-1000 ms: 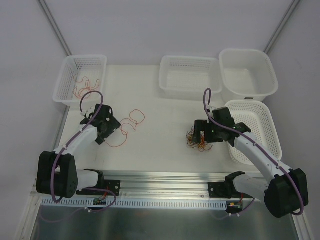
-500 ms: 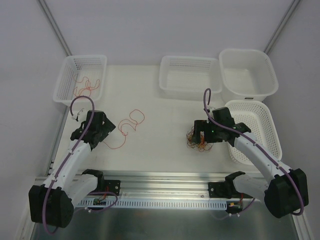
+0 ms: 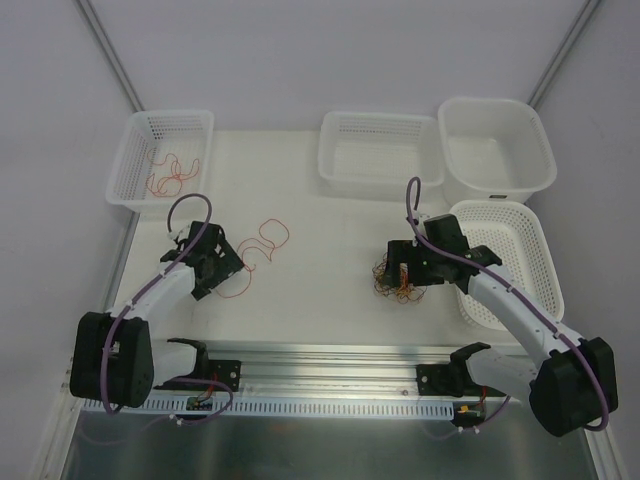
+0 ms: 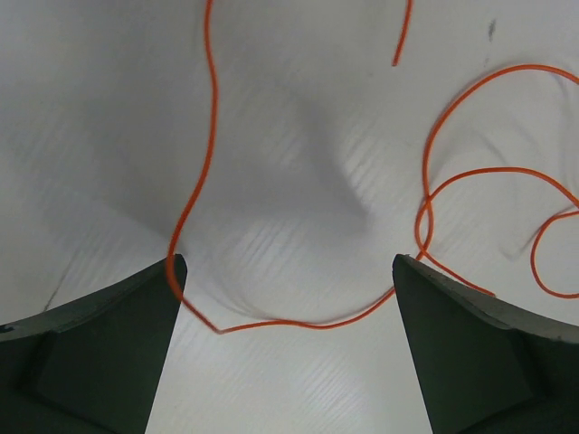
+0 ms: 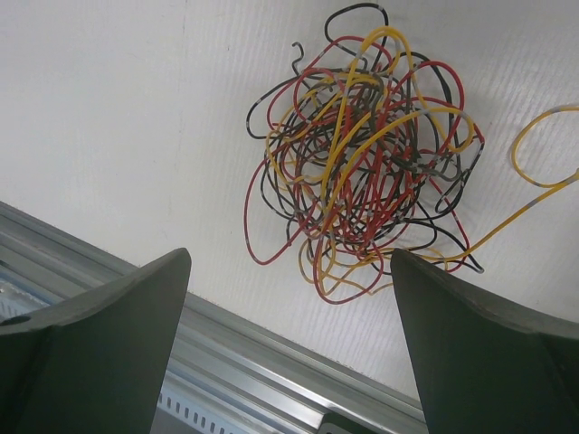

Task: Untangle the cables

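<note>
Two spots on the table hold cables not yet sorted, and an arm stands over each. At the far left, a white basket (image 3: 170, 114) has a few red strands (image 3: 172, 172) lying in it. In front of it and slightly right, the left gripper (image 4: 288, 269) hangs low over a loose orange strand (image 4: 214, 99), jaws spread wide and holding nothing. In the left wrist view the strand comes down from the far side and passes right at the tip of the finger (image 4: 99, 353) on the left of that view. It then bends and runs crosswise through the gap toward the other finger before looping away to the right. That crosswise run lies along the line on which the jaws close, so a plain pinch would likely slide along it. A turn of the wrist looks the safer approach.

Further right, the right gripper (image 5: 289, 258) is likewise wide open and empty. The tangle (image 5: 362, 154) of red, yellow, black and tan wires lies ahead of its fingertips, and one yellow strand (image 5: 517, 217) trails off rightward. The right arm is plainly nearer the tangle, the left arm nearer the single strand.
</note>
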